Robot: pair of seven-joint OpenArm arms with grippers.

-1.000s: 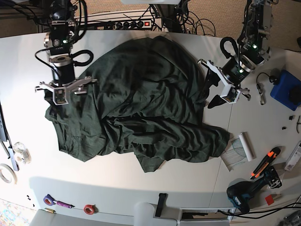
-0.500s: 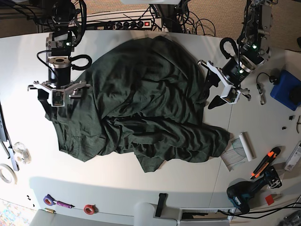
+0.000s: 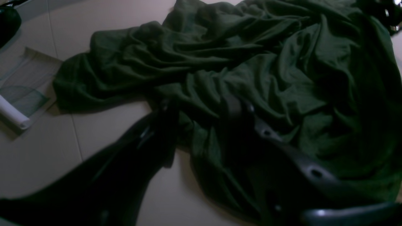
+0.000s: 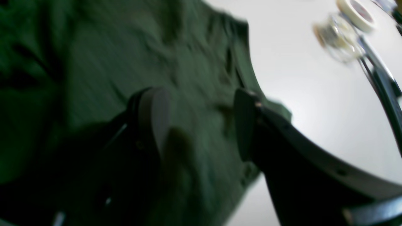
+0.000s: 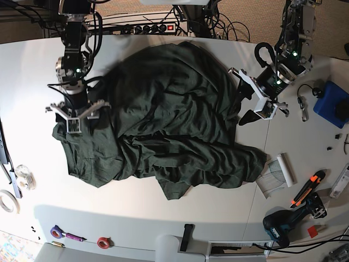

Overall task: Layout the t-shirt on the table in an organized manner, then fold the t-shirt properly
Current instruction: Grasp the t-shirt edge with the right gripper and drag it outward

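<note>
**Right arm shifts inward over the cloth**

The dark green t-shirt (image 5: 174, 125) lies crumpled mid-tabletop (image 5: 136, 218), its bunched folds nearest. Farther back, the right gripper (image 5: 76, 113) has shifted slightly inward and now hangs over the t-shirt's edge, fingers spread, grasping nothing. The left gripper (image 5: 242, 95) has stayed at the opposite edge, fingers released, with cloth lying between them.

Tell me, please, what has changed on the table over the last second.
The right gripper shifted outward toward the t-shirt's edge, then came back over it, open and holding nothing. The left gripper and the crumpled t-shirt stayed put.
</note>
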